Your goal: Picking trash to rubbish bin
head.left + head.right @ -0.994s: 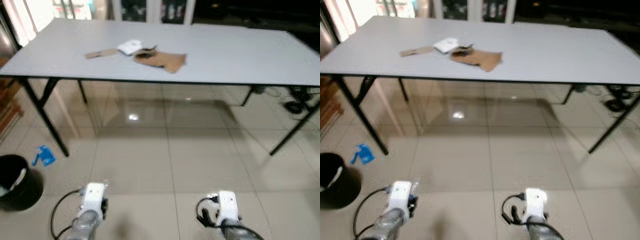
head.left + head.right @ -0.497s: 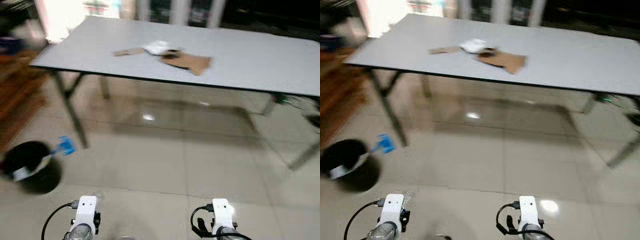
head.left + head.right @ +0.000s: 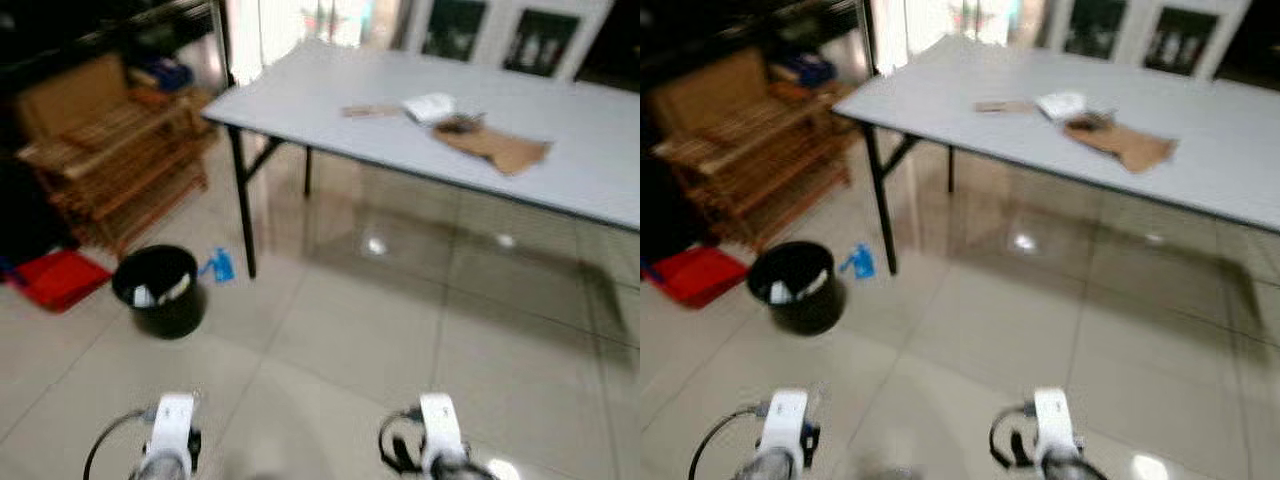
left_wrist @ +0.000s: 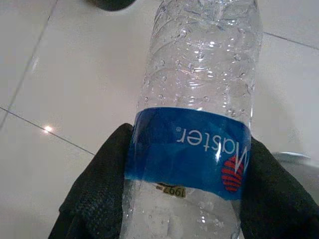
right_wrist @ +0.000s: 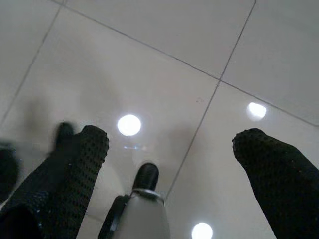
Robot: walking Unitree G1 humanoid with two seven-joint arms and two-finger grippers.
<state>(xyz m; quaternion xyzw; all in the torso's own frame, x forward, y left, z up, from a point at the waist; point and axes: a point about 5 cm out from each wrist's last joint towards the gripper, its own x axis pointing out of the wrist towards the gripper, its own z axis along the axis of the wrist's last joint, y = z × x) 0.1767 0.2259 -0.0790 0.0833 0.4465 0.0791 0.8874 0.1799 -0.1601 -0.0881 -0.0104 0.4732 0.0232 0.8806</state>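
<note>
A clear plastic bottle [image 4: 199,99] with a blue label sits between the black fingers of my left gripper [image 4: 189,144], which is shut on it above the tiled floor. My right gripper [image 5: 174,137] hangs open over the tiles with nothing between its fingers. A round black rubbish bin [image 3: 160,290] with some white scrap inside stands on the floor ahead to the left, near the table leg. On the grey table [image 3: 300,110] lie brown cardboard pieces [image 3: 495,148] and a white packet [image 3: 430,105]. Both wrists [image 3: 172,430] show low at the picture's bottom edge.
Wooden racks [image 3: 110,150] stand at the left beyond the bin, with a red object [image 3: 55,278] on the floor before them. A blue scrap [image 3: 217,266] lies beside the black table leg [image 3: 243,210]. Open tiled floor [image 3: 380,340] stretches between me and the table.
The camera has swung left: the table slid to the right of the picture, while the bin and the wooden racks moved further into view and the red object appeared. Both arms stay low.
</note>
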